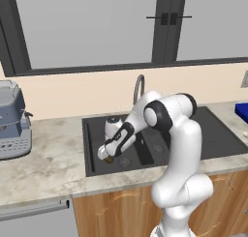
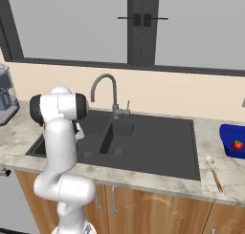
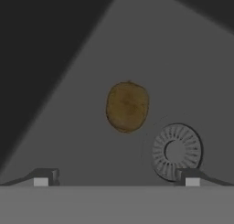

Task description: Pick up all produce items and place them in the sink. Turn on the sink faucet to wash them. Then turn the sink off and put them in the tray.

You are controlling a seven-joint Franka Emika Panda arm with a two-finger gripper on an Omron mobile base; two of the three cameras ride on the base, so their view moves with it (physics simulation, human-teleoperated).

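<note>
Fingers (image 3: 43, 177) spread, tips cropped, brown produce (image 3: 127, 106) below

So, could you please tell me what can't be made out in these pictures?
- Gripper: the right base view hides it behind the arm; its tips are barely visible in the hand view.
- Brown item: the left base view shows just a speck under the gripper.
- Faucet: the arm hides its base in the left base view.
- Blue tray: cut off by the right edge in both base views.
- Red item: out of sight in the left base view.

The arm (image 2: 60, 132) hid the sink's (image 2: 158, 147) nine-o'clock basin; the blue tray (image 2: 233, 141) was cut off at three o'clock.
</note>
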